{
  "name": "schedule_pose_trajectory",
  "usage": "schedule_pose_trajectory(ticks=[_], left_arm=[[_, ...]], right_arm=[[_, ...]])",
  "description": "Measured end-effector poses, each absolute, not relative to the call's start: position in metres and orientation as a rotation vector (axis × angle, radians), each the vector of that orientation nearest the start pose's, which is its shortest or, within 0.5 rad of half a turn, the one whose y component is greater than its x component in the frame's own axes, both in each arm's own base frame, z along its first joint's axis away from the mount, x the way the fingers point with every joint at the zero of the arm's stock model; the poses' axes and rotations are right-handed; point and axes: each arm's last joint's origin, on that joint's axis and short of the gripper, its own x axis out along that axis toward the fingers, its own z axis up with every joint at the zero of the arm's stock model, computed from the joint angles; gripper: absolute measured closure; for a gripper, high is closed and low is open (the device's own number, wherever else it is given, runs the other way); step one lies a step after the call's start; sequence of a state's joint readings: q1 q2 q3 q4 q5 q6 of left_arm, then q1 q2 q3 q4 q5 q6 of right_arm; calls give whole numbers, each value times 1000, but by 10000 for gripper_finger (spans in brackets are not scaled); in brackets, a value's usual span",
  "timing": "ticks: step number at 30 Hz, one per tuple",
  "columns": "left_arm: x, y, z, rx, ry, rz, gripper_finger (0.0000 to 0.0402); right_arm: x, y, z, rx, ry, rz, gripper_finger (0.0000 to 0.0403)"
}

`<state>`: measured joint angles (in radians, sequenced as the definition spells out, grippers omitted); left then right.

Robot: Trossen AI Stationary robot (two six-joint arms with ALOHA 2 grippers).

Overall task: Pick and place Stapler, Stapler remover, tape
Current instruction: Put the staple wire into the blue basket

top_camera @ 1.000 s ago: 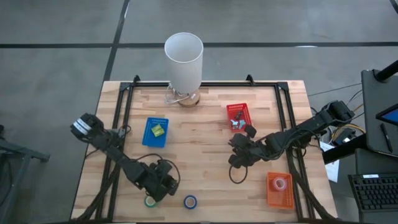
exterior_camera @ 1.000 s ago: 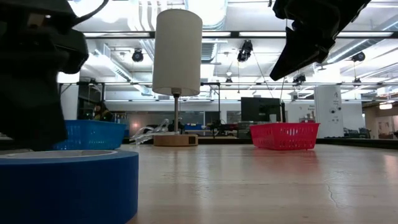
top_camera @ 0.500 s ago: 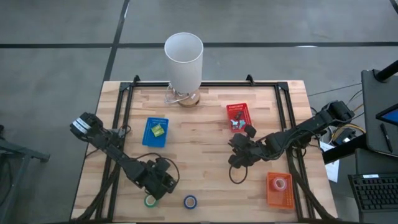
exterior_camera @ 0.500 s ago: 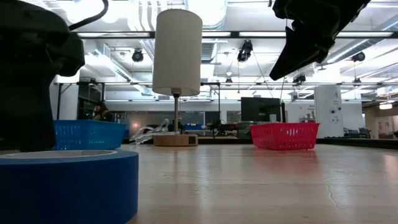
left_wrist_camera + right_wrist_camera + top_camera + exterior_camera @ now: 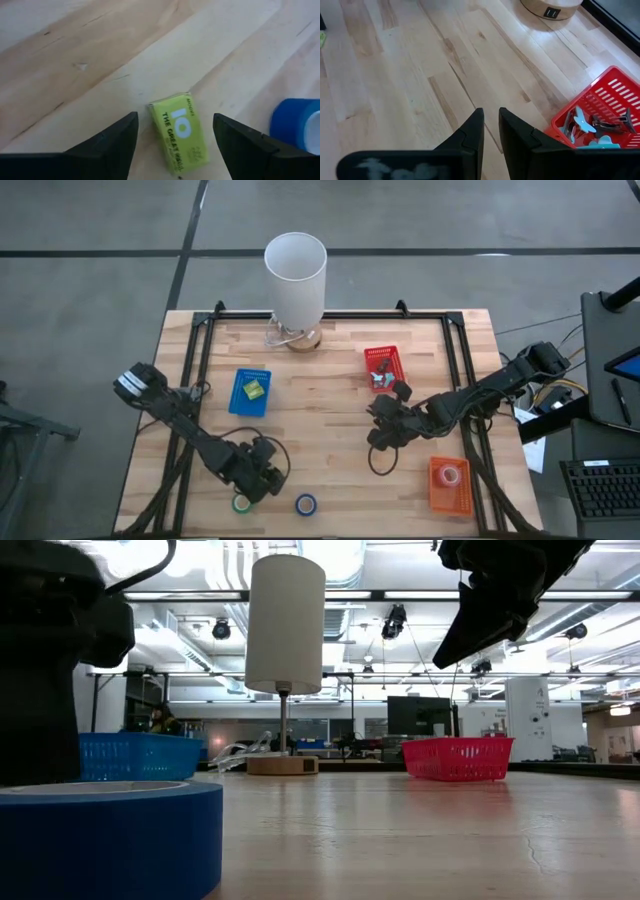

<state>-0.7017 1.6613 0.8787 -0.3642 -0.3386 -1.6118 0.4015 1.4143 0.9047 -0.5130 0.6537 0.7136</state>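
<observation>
My left gripper (image 5: 172, 142) spread, straddling green box (image 5: 181, 131) beside blue tape (image 5: 296, 122). Judgement: centre fingers, descend square, then pinch. Right gripper (image 5: 490, 132) near-closed, empty, waiting.

Three tape rolls show: green (image 5: 241, 503), blue (image 5: 306, 504), pink (image 5: 451, 475). Three baskets: blue (image 5: 250, 392), red (image 5: 382, 366), orange (image 5: 450, 485). One lamp (image 5: 296, 276).
</observation>
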Motion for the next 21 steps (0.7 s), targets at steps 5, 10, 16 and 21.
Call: schedule_pose_trajectory(ticks=[5,10,16,21], left_arm=[[236,-188,139,-822,979,502,140],[236,-187,135,-750,1002,484,149],[236,-187,133,-672,1006,461,156],[236,-185,132,-548,1026,415,157]], right_arm=[[255,89,219,149,740,-518,351],[254,89,219,148,742,-519,351],[255,89,219,154,733,-516,351],[256,89,219,149,729,-510,351]])
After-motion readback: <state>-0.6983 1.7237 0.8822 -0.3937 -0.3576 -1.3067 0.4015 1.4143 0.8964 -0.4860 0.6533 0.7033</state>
